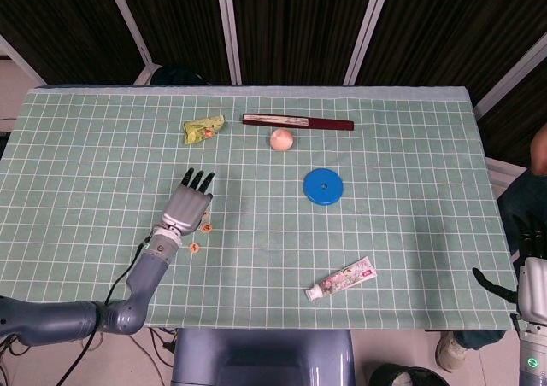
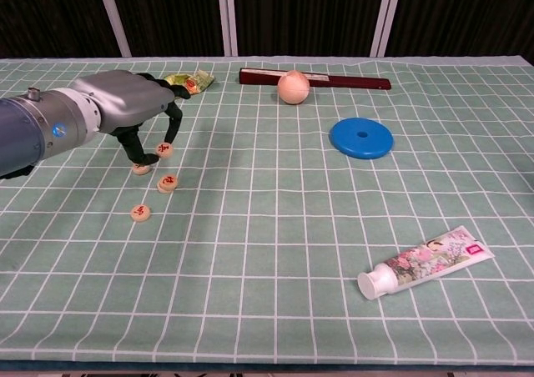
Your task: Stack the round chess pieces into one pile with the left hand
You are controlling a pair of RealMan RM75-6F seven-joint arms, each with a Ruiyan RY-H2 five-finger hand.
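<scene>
1. Hands: your left hand [image 2: 125, 106] hangs palm-down over the mat [image 2: 275, 252], fingertips [image 2: 173, 140] pinching one piece [image 2: 165, 150] just above the surface. Your right hand [image 1: 532, 271] shows only partly at the head view's edge; you cannot tell its state.
2. Pieces: a second piece [image 2: 141, 168] lies under the thumb, a third [image 2: 168, 183] just beside it, a fourth [image 2: 141, 213] nearer you, the third stacked on another.
3. Surroundings: blue disc [image 2: 360, 137], ball [image 2: 293, 87], tube [image 2: 421, 262].

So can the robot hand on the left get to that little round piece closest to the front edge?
Probably yes. The left robot hand hangs just behind the nearest chess piece, with only a low stack of two other pieces between them. Nothing tall blocks the way, so a short pull back toward the robot should reach it.
</scene>
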